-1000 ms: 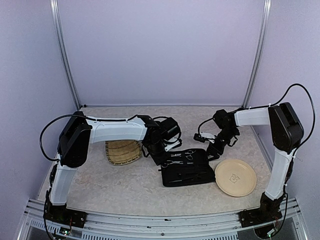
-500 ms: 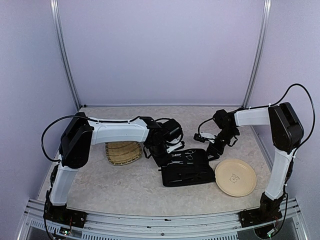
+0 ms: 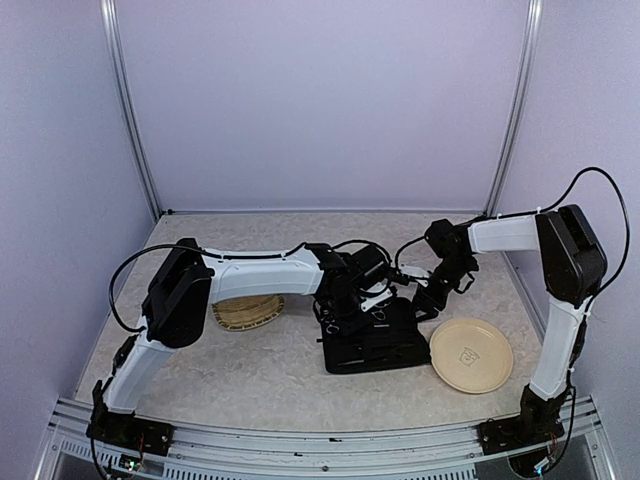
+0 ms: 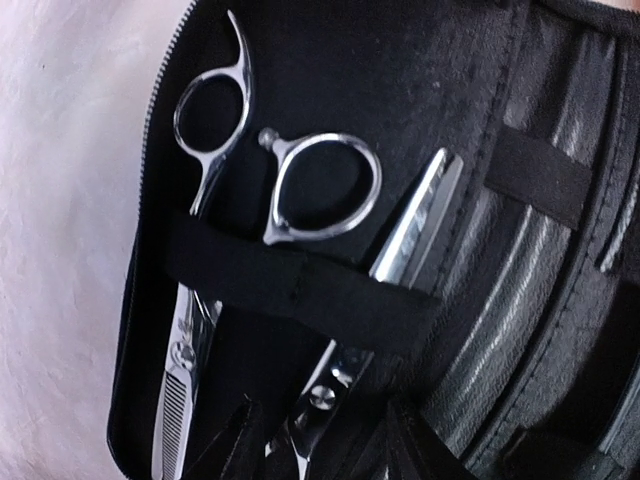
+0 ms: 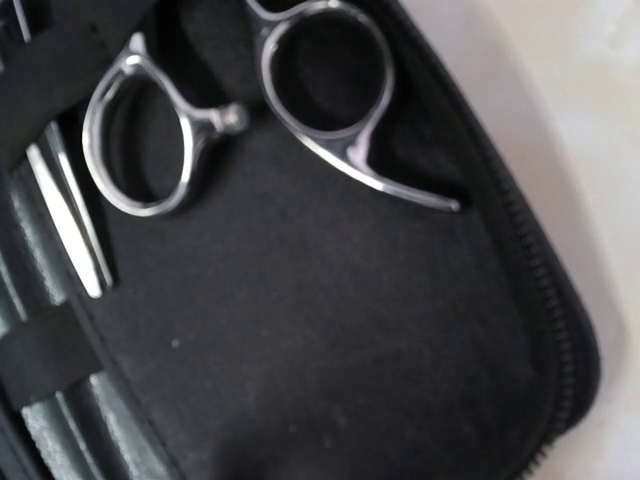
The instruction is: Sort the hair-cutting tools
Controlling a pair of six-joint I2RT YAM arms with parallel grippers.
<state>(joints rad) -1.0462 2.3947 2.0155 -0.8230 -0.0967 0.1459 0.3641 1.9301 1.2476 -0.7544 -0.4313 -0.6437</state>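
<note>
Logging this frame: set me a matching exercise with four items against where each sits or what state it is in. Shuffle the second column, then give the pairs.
Items
1. woven tray
2. round beige plate
3. black zip case
4. ring-handled scissors

Place or state
A. lies open between the two dishes
B. tucked under an elastic strap
C. partly covered by the left arm in the top view
D. nothing on it, right of the case

Pairs: 1-C, 2-D, 3-A, 4-B
</note>
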